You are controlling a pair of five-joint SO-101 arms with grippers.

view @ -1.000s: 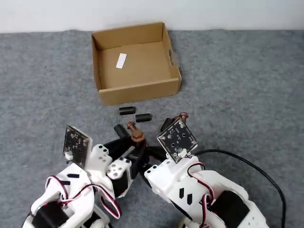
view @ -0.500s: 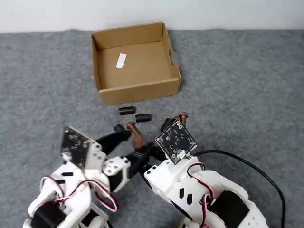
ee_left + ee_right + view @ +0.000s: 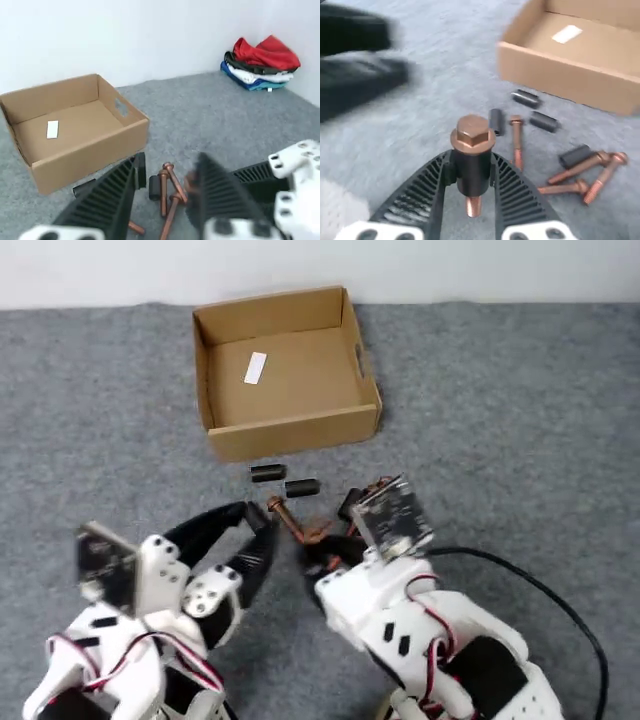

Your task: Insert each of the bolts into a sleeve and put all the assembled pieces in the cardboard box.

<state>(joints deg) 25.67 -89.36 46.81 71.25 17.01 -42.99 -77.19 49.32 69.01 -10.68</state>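
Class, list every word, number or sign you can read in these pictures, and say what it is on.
None can be read.
White label in the cardboard box: too small to tell whether it bears print.
Circuit boards on the arms: markings too blurred to read.

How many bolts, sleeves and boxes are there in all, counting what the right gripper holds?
Copper bolts: 5, counting the held one
Black sleeves: 5, one clamped in the right gripper with a bolt through it
Cardboard box: 1
Total: 11
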